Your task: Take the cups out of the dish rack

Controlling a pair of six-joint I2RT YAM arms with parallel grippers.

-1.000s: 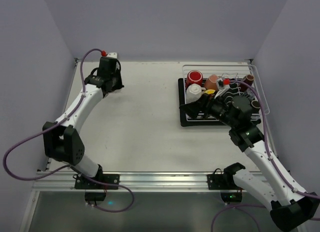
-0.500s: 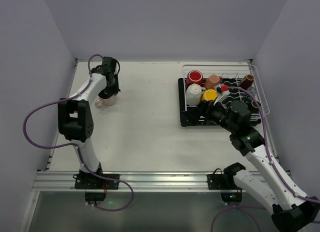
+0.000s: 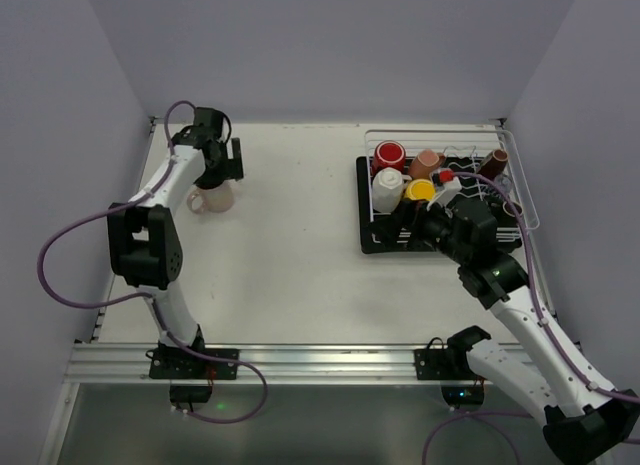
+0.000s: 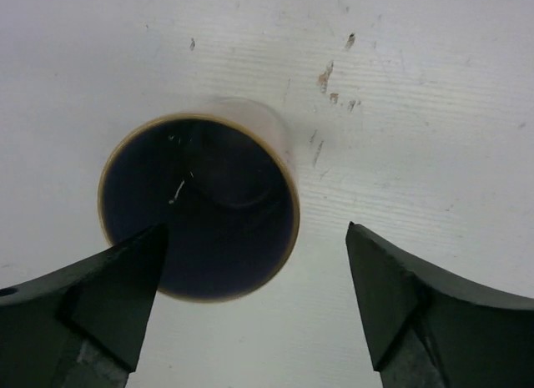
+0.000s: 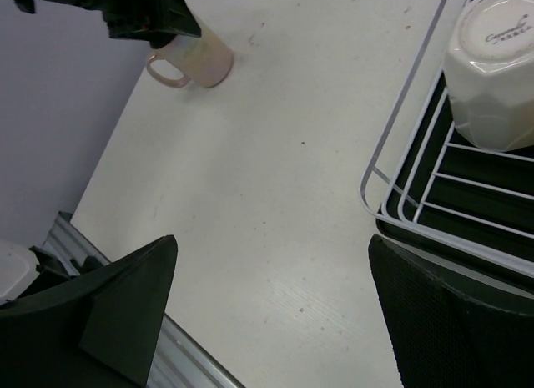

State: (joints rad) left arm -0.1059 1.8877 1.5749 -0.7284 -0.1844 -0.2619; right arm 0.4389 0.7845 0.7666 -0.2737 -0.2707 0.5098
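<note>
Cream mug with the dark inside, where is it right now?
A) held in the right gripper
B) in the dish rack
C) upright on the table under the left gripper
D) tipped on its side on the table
C: the cream mug stands mouth up on the table, and the left gripper hangs over it with its jaws spread wide.
</note>
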